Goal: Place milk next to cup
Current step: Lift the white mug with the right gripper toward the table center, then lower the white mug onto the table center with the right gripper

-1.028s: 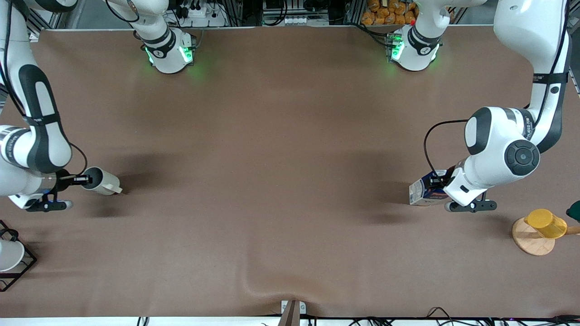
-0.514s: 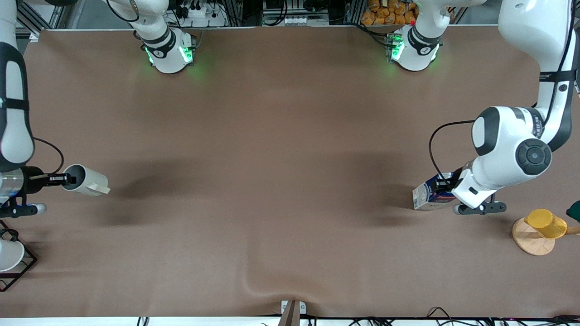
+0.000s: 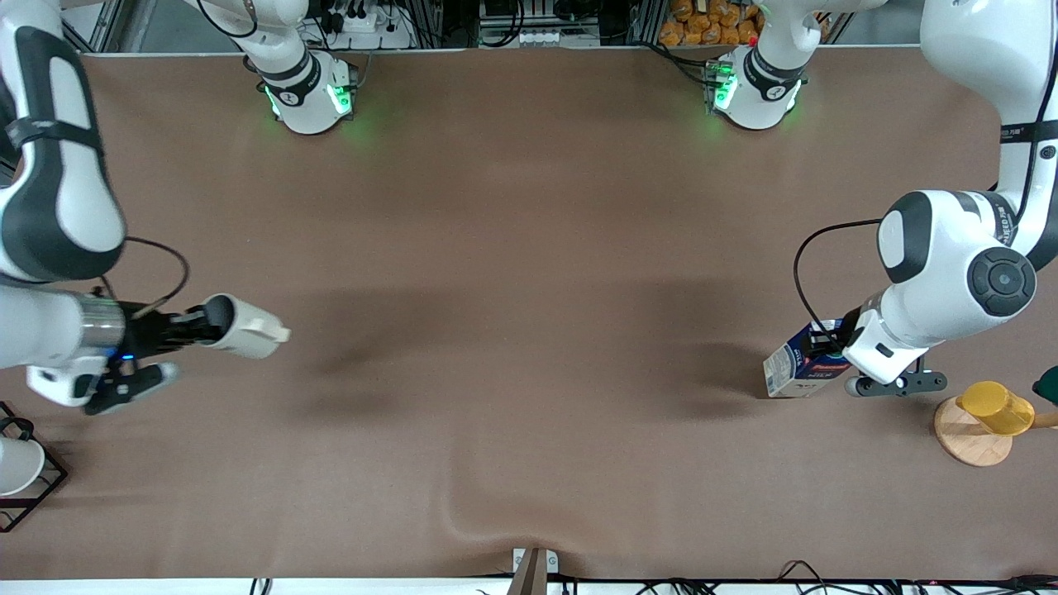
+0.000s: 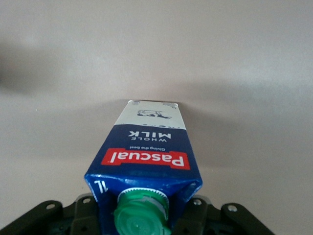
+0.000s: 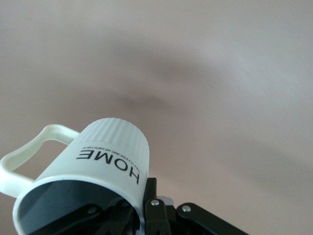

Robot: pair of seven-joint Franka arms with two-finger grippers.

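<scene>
The milk (image 3: 795, 369), a dark blue carton with a green cap (image 4: 142, 215), hangs tilted above the table toward the left arm's end. My left gripper (image 3: 829, 342) is shut on its gable top, one finger (image 4: 196, 211) on each side of the cap. The cup (image 3: 246, 330), a pale ribbed mug printed HOME (image 5: 105, 152), is held roughly upright above the table toward the right arm's end. My right gripper (image 3: 198, 325) is shut on its rim, with one finger (image 5: 149, 195) outside the wall and the other inside.
A yellow cup (image 3: 996, 406) rests on a wooden disc (image 3: 965, 440) toward the left arm's end, with a dark green object (image 3: 1048, 384) beside it. A white cup (image 3: 16, 464) sits in a black wire rack (image 3: 45, 487) toward the right arm's end. The brown cloth ripples (image 3: 479, 521) near the front edge.
The right gripper swung the cup out toward its end, then carried it toward the table's middle. The left gripper tightened on the milk and shifted it slightly toward the left arm's end.
</scene>
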